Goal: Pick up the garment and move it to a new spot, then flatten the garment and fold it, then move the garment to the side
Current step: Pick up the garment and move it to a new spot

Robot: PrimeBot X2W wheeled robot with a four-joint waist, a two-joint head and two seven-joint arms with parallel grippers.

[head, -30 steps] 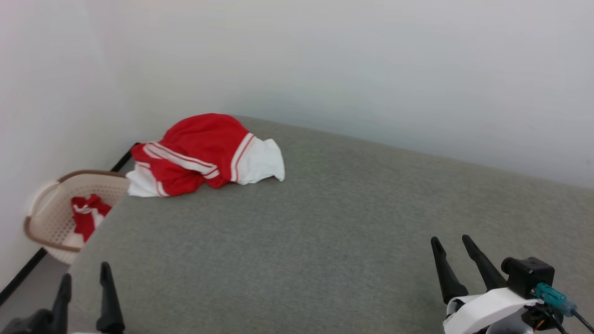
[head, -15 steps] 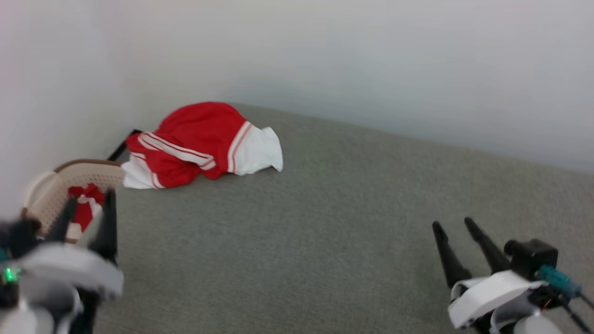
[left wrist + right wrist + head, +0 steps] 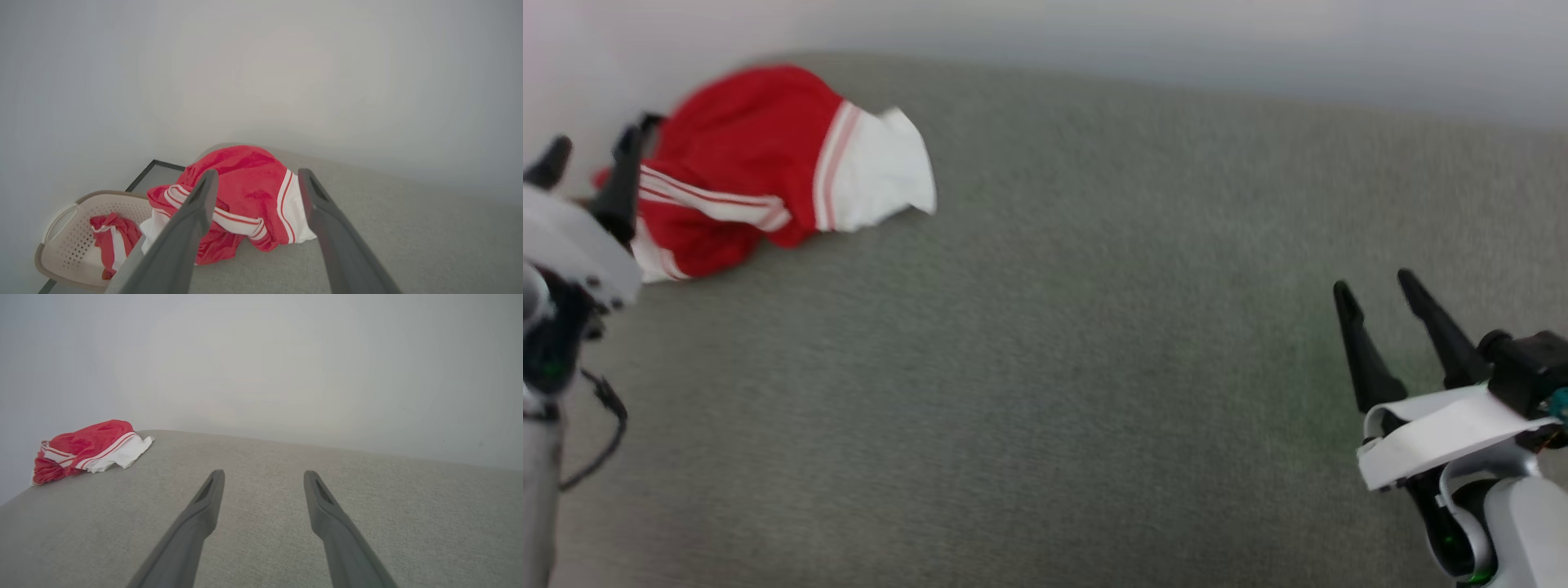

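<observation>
Biggest change from a second ago: the head camera has swung, so the whole picture sits differently, and the left gripper (image 3: 592, 147) has come up from the bottom corner to right by the garment (image 3: 760, 163). Its fingers are spread wide with nothing pinched between them. The red tee with white sleeves lies crumpled just ahead of its tips, on the far left corner of the grey surface (image 3: 1054, 367). In the left wrist view a beige basket (image 3: 61, 241) sits below and to the left of those fingers, with another red-and-white cloth (image 3: 112, 241) inside. Over on the other side, the right gripper (image 3: 1376, 284) is also wide open and empty, hovering over bare grey fabric, with the garment well apart from it, far off to its left.
</observation>
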